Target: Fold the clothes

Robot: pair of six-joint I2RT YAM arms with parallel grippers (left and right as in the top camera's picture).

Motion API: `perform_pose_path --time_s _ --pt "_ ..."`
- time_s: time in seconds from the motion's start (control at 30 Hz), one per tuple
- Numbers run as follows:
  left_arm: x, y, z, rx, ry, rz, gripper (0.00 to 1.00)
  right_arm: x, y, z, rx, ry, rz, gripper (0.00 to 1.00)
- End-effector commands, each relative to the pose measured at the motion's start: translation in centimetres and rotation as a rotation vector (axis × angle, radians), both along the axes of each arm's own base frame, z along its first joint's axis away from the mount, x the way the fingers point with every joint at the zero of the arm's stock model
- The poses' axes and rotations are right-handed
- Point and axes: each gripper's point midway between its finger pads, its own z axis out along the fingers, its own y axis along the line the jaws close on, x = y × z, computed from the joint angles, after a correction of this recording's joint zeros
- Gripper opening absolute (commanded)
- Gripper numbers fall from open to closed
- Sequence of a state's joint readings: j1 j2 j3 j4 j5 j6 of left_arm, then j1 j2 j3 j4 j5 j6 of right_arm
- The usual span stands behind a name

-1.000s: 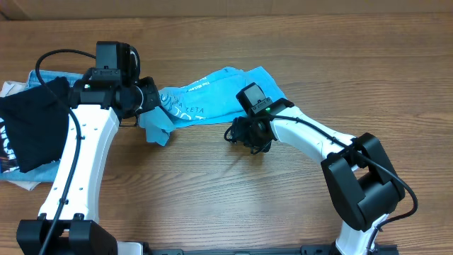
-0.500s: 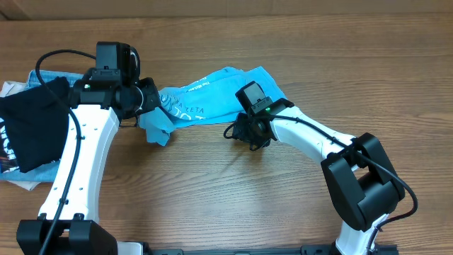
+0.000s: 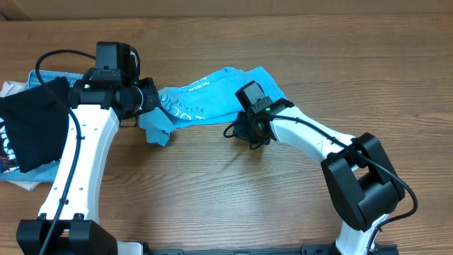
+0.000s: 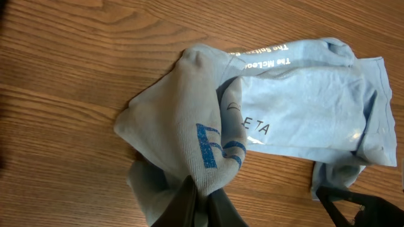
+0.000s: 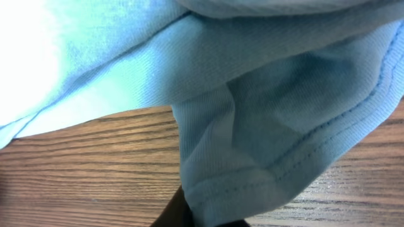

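Across the far middle of the desk (image 3: 212, 205) lies the light blue T-shirt (image 3: 212, 95), bunched into a long, crumpled band that runs from the left, near the left arm's wrist, up to the far right. The left pincer (image 3: 151, 105) is clenched on the left end of that band, where the cloth gathers into a loose fold hanging toward the near side. From the left wrist view the same T-shirt (image 4: 303, 120) shows white lettering (image 4: 259, 126) on its flatter part, with a rumpled, paler fold in front that carries blue marks, and the left pincer (image 4: 199, 198) pinches this fold tight at the bottom of the view. The right pincer (image 3: 244, 131) sits at the near edge of the band, right of its middle, and is clamped on the cloth there. Its wrist view is filled by the T-shirt (image 5: 252, 126), with a stitched hem curving down to the right pincer (image 5: 202, 217), whose dark fingers close on the hem just above the wood. At the left edge of the desk, well apart from the T-shirt, a black garment (image 3: 32, 127) lies on top of other cloth.
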State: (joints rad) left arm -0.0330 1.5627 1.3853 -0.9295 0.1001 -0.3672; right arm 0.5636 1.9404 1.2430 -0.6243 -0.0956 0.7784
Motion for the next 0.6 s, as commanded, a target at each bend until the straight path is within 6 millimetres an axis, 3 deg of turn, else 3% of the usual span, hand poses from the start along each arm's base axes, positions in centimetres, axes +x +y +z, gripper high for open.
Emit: perform_pose_path --time_s 0.0,0.33,0.47,0.57 --pt "-0.1 -0.1 -0.5 0.01 0.014 -0.008 0.08 0.0 -0.3 -0.4 -0.016 0.0 -0.013 0.05" --pt "-0.1 -0.1 -0.5 0.01 0.014 -0.008 0.09 -0.3 -0.8 -0.5 -0.034 0.013 -0.036 0.04" --pt "-0.2 -0.1 -0.6 0.017 0.017 -0.023 0.09 0.0 -1.1 0.6 -0.034 -0.016 -0.008 0.04" --pt "-0.2 0.1 -0.6 0.028 0.019 -0.02 0.08 0.4 -2.6 2.1 -0.055 -0.038 -0.026 0.04"
